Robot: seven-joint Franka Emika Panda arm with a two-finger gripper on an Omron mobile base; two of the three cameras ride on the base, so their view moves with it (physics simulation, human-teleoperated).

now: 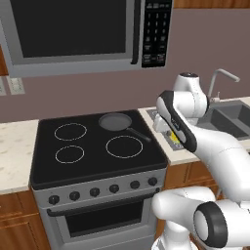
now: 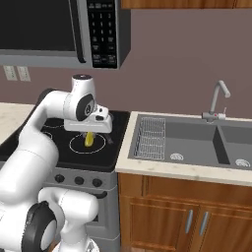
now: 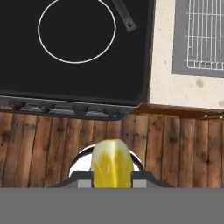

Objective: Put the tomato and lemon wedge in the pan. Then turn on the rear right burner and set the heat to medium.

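- evidently, the lemon wedge (image 3: 112,162) is held between the closed jaws of the gripper (image 3: 113,179), above the stove's front right edge.
- the pan (image 1: 115,121) is seen on the rear right burner, apparently empty.
- next, a carry back over the pan bowl is called for, then release.

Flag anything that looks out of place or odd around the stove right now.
Little stands out. The lemon wedge hangs in the gripper over the stove's front right, not yet in the pan. The pan sits empty on the rear right burner, handle angled toward the front right. No tomato is in it.
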